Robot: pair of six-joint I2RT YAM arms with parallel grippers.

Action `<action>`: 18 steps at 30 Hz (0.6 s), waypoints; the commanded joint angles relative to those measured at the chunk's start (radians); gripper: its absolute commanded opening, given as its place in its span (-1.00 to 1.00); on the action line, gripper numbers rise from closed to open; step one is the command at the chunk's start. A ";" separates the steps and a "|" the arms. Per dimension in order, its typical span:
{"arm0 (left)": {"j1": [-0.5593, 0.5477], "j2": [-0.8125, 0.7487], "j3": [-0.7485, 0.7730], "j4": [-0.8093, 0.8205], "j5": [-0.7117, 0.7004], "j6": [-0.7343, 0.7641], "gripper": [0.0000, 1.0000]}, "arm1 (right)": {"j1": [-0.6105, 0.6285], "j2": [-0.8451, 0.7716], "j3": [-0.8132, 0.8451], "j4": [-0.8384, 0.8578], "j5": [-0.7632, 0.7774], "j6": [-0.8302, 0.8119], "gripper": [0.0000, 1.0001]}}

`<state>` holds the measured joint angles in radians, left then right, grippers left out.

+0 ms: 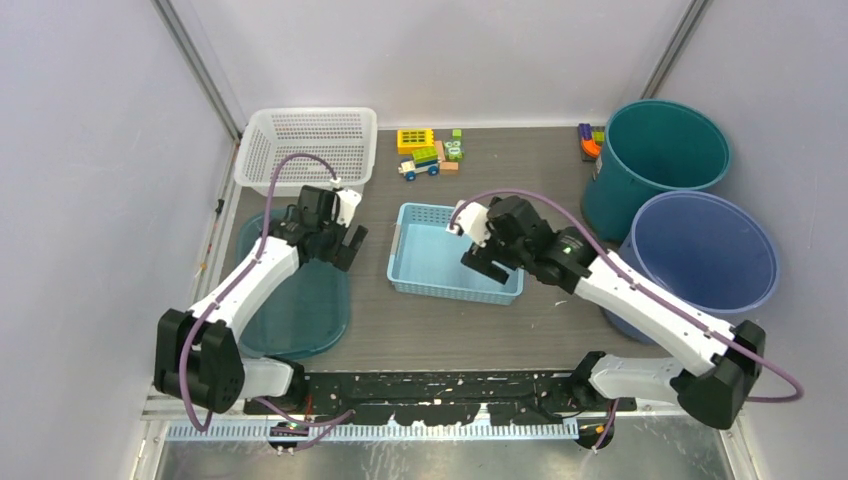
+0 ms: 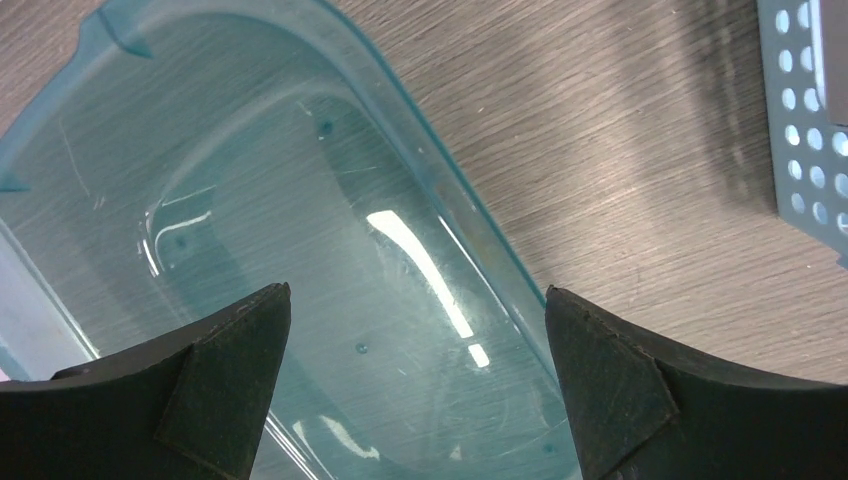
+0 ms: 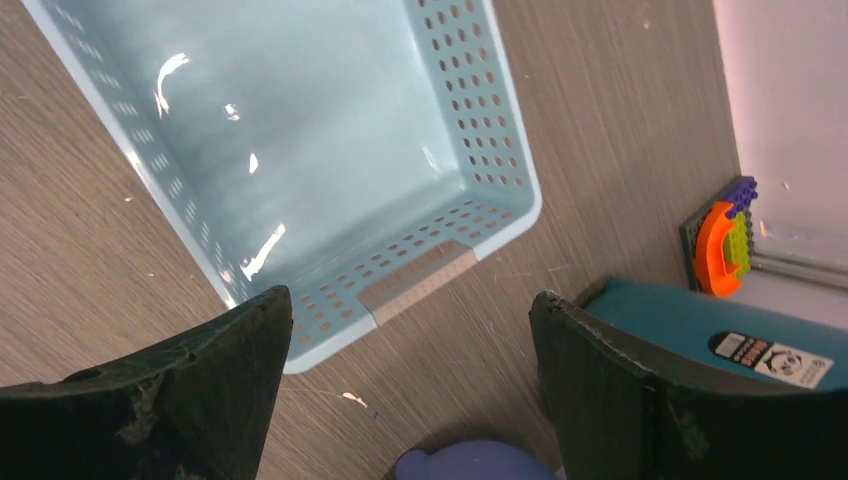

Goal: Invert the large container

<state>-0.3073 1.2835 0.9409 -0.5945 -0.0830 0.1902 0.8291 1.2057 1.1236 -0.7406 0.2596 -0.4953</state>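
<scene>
A: Where is the large container?

B: Probably the clear teal tub (image 1: 300, 305), at 9 o'clock from the blue basket (image 1: 455, 292), flat on the table (image 1: 540, 175). It looks upside down, though the clear plastic makes that hard to judge.

A: And the 2 grippers?

B: The left gripper (image 2: 417, 292) hangs over the tub's 2 o'clock rim, jaws wide, holding nothing. The right gripper (image 3: 410, 298) hovers above the basket, jaws apart, also empty.

A: Progress?

B: Seemingly the flip is done. At most small adjusting and drawing back remain.
</scene>
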 commanded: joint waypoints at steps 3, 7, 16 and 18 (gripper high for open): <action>-0.007 0.019 0.030 0.008 -0.065 -0.011 0.95 | -0.086 -0.129 -0.037 0.052 -0.054 -0.006 0.88; -0.009 0.004 0.013 -0.027 -0.051 0.017 0.86 | -0.123 -0.174 -0.062 0.072 -0.076 -0.003 0.91; -0.010 -0.057 -0.003 -0.121 -0.006 0.082 0.71 | -0.136 -0.220 -0.099 0.088 -0.065 0.001 0.93; -0.009 -0.067 -0.016 -0.128 -0.007 0.094 0.71 | -0.139 -0.232 -0.102 0.091 -0.066 0.001 0.94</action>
<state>-0.3161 1.2598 0.9413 -0.6750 -0.1017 0.2409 0.6987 1.0233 1.0264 -0.7036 0.1986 -0.4953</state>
